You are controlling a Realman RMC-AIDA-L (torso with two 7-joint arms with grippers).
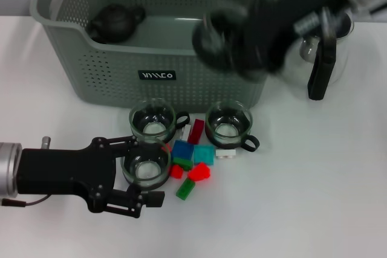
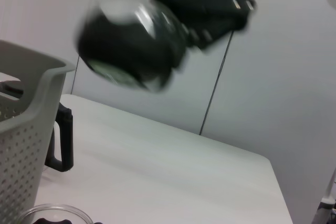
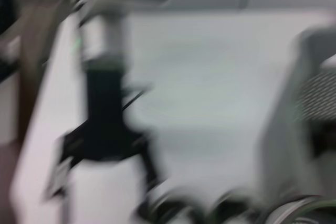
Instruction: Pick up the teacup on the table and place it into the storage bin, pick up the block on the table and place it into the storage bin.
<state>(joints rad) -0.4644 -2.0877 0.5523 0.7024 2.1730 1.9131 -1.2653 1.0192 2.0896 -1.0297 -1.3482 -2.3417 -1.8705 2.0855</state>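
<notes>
Left end effector [image 1: 144, 172]: fingers spread above a glass teacup [image 1: 146, 168] on the surface [image 1: 314, 197], not yet clamped, as I read it. Storage bin [image 1: 115, 70]: directly beyond, away from me. Right end effector [image 1: 227, 40]: carries a teacup [image 1: 213, 35] above the bin's right end. Blocks [image 1: 192, 160]: just right of the left end effector. Bin label [image 1: 157, 75]: white lettering, illegible.
</notes>
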